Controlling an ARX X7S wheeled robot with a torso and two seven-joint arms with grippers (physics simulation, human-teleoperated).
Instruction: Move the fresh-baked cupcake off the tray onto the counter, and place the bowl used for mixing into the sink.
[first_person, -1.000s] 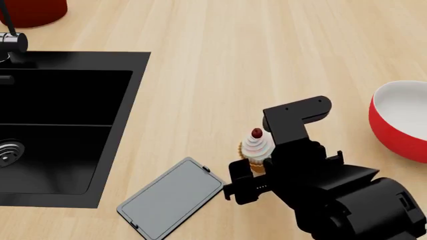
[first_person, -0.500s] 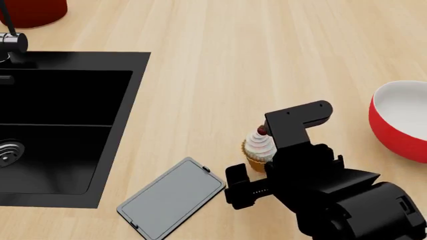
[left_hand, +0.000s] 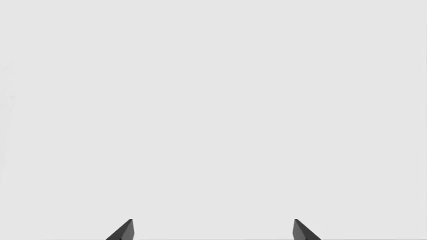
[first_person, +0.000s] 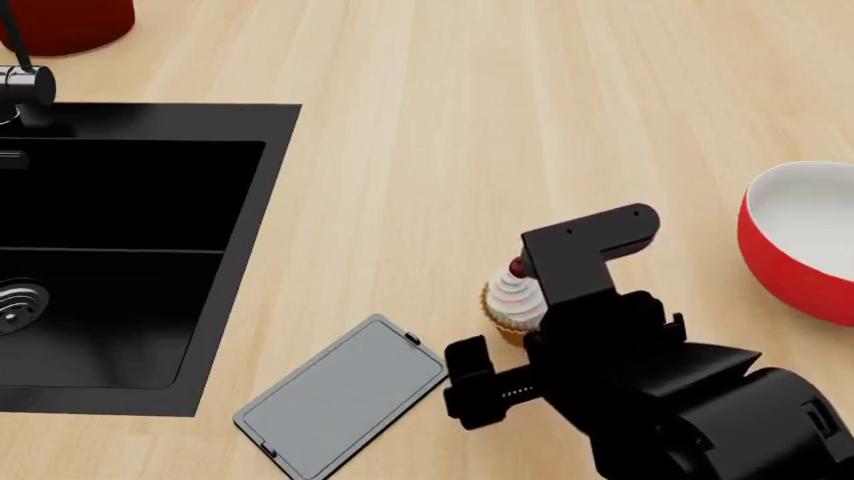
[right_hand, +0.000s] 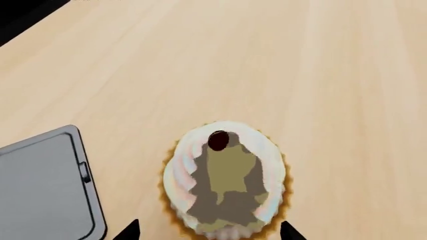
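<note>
Blocking part of the cupcake (first_person: 514, 297) in the head view, the right claw (right_hand: 209, 231) sits spread, fingertips either side of the wrapper — whether touching, I cannot tell. Cupcake stands on the counter (first_person: 534, 110), beside the tray (first_person: 344, 396). Bowl (first_person: 805, 243) is cut off — sink (first_person: 120, 260) too. Left claw (left_hand: 212, 230): parted, against blank grey.

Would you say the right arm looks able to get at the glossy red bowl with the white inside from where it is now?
Probably yes: the red bowl sits on open wooden counter beside the right gripper, nothing between them, but the frosted cupcake sits between its fingertips.
</note>
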